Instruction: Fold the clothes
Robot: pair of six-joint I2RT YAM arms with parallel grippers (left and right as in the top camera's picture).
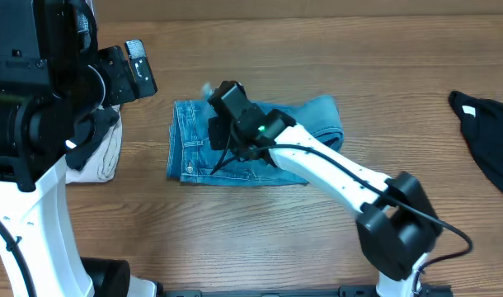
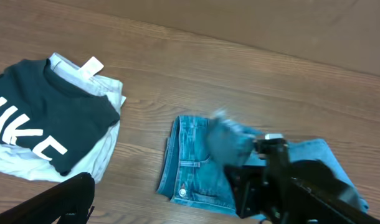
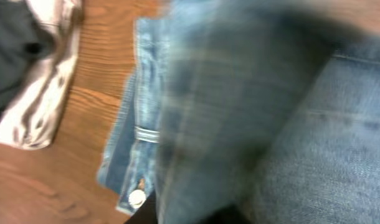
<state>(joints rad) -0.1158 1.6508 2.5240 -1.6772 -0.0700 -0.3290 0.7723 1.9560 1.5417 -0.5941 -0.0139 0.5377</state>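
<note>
Denim jeans, one pair, are lying mid-table, still being folded. A blurred flap is showing at the right gripper, and I cannot tell whether it is gripping. The left gripper is hanging wide, empty. One NIKE top is sitting folded on pale garments, count unclear. One black garment is waiting unfolded, far right. Judging the task mostly done.

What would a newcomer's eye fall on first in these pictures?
The half-folded light-blue jeans in the middle of the table, with the right arm stretched over them. On the left a black NIKE top lies on folded pale garments; a loose black garment sits at the right edge.
</note>
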